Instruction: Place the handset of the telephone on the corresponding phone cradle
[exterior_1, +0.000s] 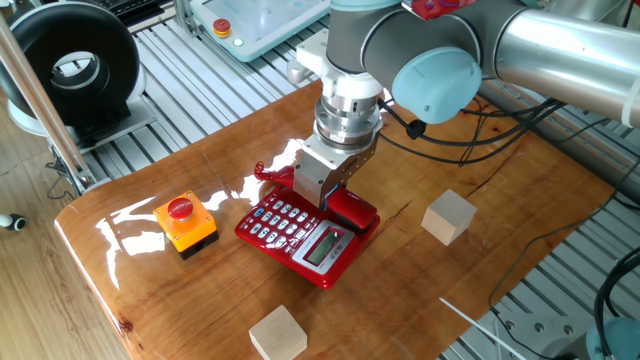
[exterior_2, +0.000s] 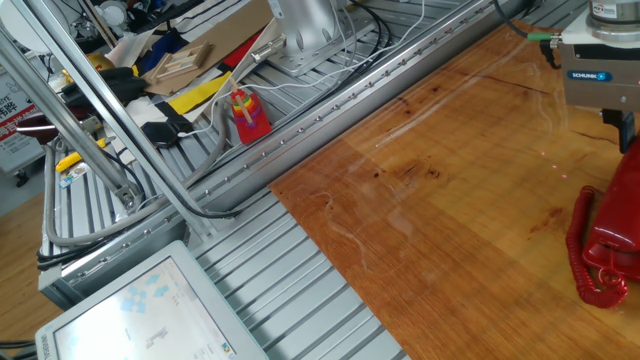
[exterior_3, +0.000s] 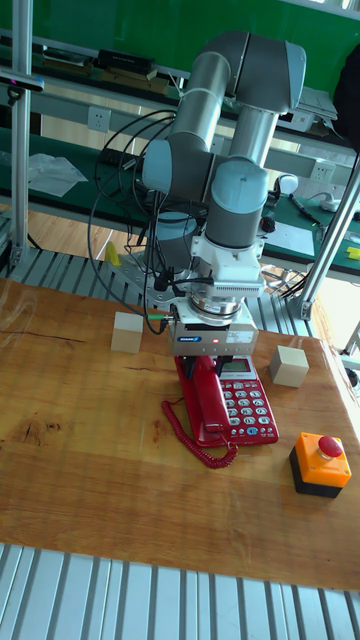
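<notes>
The red telephone (exterior_1: 290, 228) (exterior_3: 246, 405) stands mid-table, keypad and grey screen facing up. Its red handset (exterior_1: 354, 212) (exterior_3: 203, 404) lies lengthwise along the phone cradle, which it covers almost wholly. My gripper (exterior_1: 325, 196) (exterior_3: 205, 362) points straight down over the handset's far end, its fingers on either side of it and apparently closed against it. The red coiled cord (exterior_3: 190, 435) (exterior_2: 588, 272) loops onto the wood beside the base. In the other fixed view only one black finger (exterior_2: 611, 124) shows at the right edge.
An orange box with a red round button (exterior_1: 185, 222) (exterior_3: 320, 462) sits near the phone. Wooden cubes (exterior_1: 448, 216) (exterior_1: 277, 333) (exterior_3: 127, 332) lie around it. Black cables (exterior_1: 500, 125) trail over the table's far corner. Aluminium rails border the table.
</notes>
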